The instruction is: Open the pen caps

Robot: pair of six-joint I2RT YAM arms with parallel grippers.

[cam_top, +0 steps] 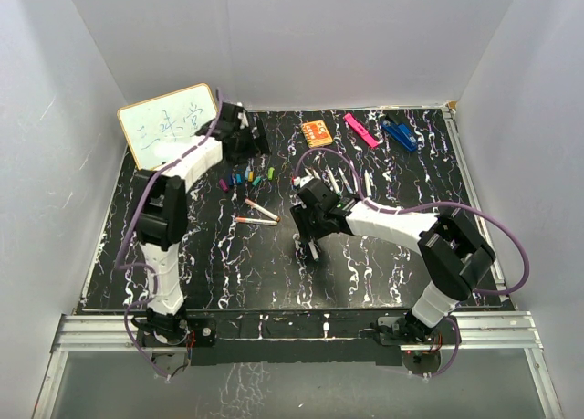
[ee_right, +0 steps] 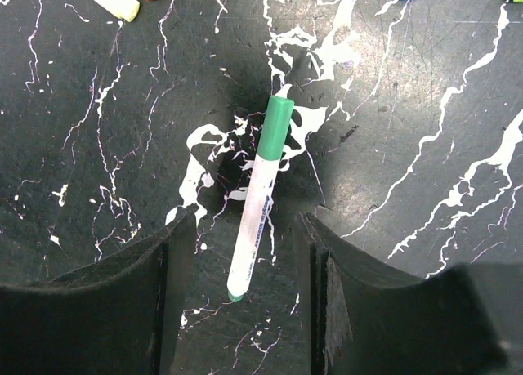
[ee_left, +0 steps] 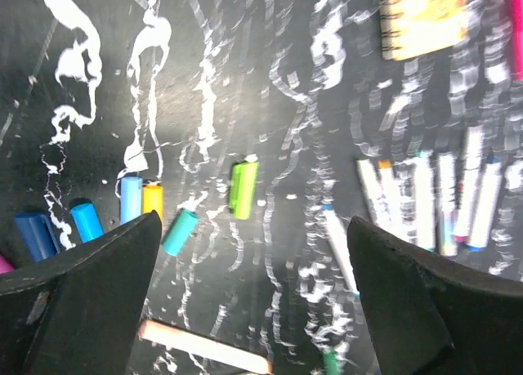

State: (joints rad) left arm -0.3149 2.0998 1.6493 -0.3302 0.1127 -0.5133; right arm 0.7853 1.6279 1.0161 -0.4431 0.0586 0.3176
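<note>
Top view: small loose plastic caps of mixed colours [cam_top: 245, 177] lie at ten o'clock on the black marbled counter [cam_top: 228, 273], near the left tool [cam_top: 258, 145]. The right tool [cam_top: 312, 241] points down at centre.

Left wrist view: the left tool gapes wide and empty, with a lime-green cap [ee_left: 243, 189] at twelve o'clock.

Right wrist view: it seems best to clamp the pale-barrelled green-capped pen [ee_right: 260, 195] low on its barrel, leaving the cap free for a straight pull. The right tool's half-open jaws straddle the pen without touching it.

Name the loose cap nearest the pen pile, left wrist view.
The lime-green cap: it lies alone, right of the teal cap and the other caps, closest to the pens.
</note>
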